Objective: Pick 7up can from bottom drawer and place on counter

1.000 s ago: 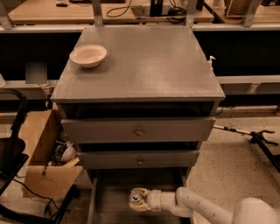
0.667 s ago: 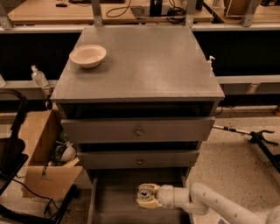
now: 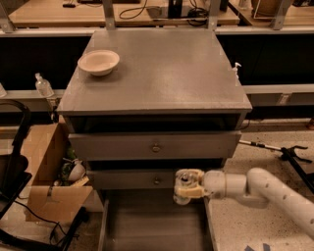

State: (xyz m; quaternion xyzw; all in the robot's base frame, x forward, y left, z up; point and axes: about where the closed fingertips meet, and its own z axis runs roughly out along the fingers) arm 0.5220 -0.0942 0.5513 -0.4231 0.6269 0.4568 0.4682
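Note:
The 7up can [image 3: 184,186], with a silver lid and pale sides, sits between the fingers of my gripper [image 3: 185,187]. The gripper is shut on it and holds it above the open bottom drawer [image 3: 147,223], near the drawer's right side and in front of the lower drawer front. My white arm [image 3: 260,188] reaches in from the lower right. The counter [image 3: 167,73] is the grey cabinet top above, with a shallow cream bowl [image 3: 98,62] at its back left.
Two shut drawer fronts with round knobs [image 3: 156,147] face me. An open cardboard box [image 3: 49,181] with clutter stands left of the cabinet. A clear pump bottle [image 3: 43,86] sits on the left ledge. A wooden desk [image 3: 147,10] runs behind.
The gripper has lifted the can up out of the drawer floor and moved it to the right, level with the lower drawer front. More of the arm shows.

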